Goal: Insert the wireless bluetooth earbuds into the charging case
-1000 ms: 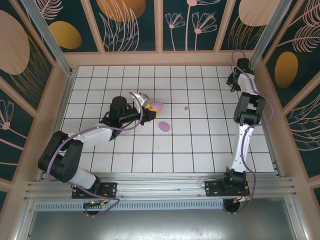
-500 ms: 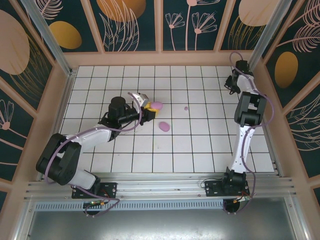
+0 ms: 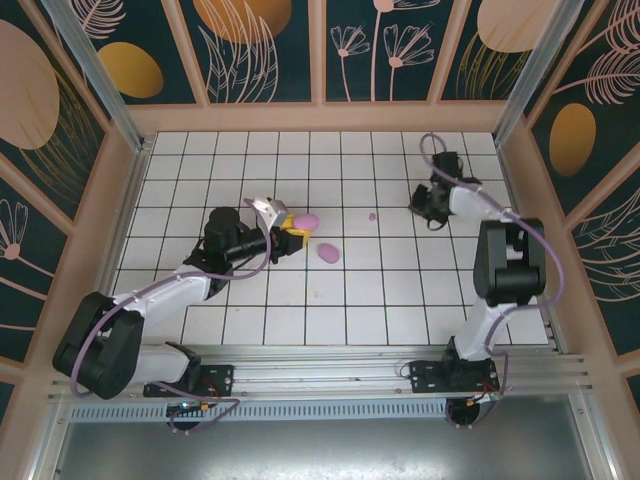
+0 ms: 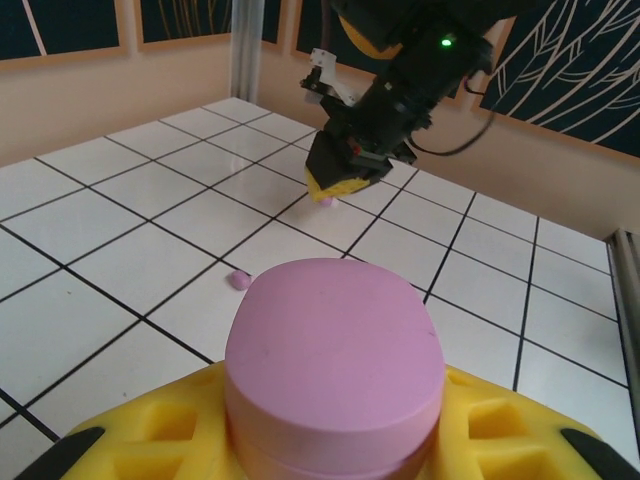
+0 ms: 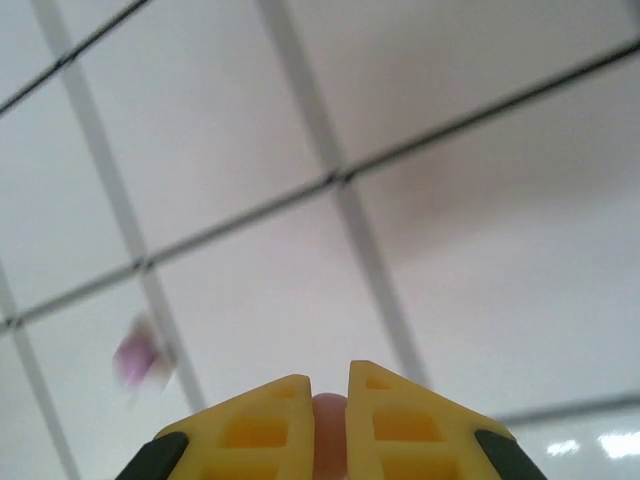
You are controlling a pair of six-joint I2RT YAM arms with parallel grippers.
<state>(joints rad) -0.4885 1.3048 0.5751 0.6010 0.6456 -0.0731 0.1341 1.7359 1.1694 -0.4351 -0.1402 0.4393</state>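
2 hands in view. L hand [image 3: 295, 224] closed on pink oval case [image 4: 335, 370] over the tiled bench [image 3: 400, 300]; 2nd pink oval [image 3: 328, 253] lies on tiles just beside. 1 loose earbud [image 3: 372, 216] sits btw the hands. R hand [image 4: 338, 182] pinched shut on a 2nd earbud [image 5: 329, 408], tips near tiles.

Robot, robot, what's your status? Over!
Left gripper shut on pink oval case. Right gripper shut on one earbud. Loose earbud on tiles between them. Second pink oval lying near left gripper.
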